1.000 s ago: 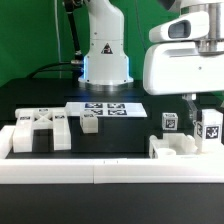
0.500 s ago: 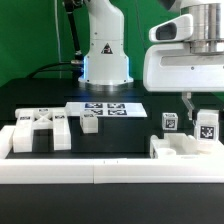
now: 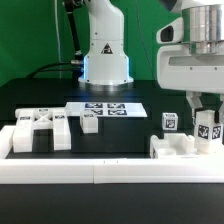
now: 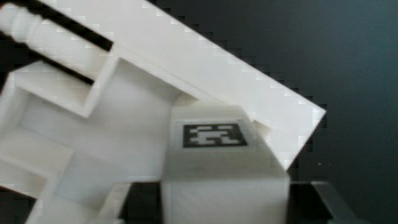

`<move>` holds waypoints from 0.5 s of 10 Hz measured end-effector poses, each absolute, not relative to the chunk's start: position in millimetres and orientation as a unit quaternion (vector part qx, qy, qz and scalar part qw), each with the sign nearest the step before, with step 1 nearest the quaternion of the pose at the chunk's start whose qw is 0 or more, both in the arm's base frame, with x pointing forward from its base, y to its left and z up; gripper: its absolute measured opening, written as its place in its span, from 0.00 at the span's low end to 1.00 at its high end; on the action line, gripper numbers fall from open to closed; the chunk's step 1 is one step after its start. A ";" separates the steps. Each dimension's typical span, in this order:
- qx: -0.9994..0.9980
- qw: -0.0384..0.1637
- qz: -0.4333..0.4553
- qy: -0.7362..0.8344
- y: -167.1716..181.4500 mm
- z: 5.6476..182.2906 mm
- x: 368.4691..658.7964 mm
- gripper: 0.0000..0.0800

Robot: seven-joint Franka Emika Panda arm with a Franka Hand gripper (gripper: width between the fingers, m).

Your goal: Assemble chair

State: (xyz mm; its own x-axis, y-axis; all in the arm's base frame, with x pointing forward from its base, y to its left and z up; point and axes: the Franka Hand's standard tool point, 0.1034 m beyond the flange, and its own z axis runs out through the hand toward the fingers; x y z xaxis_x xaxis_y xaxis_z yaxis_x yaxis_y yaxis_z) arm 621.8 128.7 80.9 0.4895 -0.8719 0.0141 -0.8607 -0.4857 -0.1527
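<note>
The end effector point(image 3: 207, 117) holds a tagged chair bar point(image 3: 209, 130) tight. The bar already stands in the frame point(image 3: 178, 148) just below; the end effector should let go next.

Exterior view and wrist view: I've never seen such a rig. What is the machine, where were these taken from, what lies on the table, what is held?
The white machine is a robot arm ending in a two-finger pincer. The exterior view comes from a camera off the arm; the wrist view from one on its wrist, looking past the pincer. On the black table lie white tagged chair parts: a two-pronged frame at the exterior view's left, a small cube, a bigger piece at its right. The flat marker board and the front rail belong to the rig. The pincer appears shut on a tagged block.
</note>
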 end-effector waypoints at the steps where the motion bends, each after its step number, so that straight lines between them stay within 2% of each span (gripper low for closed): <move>1: -0.849 0.065 -0.043 0.522 128.8 81.1 621.9 0.38; 2: -0.849 0.066 -0.042 0.522 129.4 81.0 621.7 0.38; 3: -0.858 0.065 -0.043 0.509 129.2 81.0 621.8 0.65; 4: -0.875 0.063 -0.046 0.478 128.9 81.2 621.9 0.76; 5: -0.885 0.062 -0.047 0.458 129.5 81.2 621.7 0.76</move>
State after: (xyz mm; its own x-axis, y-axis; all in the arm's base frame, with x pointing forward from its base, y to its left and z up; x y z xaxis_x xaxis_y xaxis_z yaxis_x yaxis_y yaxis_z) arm 621.7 129.5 81.2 0.5758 -0.8171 0.0264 -0.8054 -0.5726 -0.1531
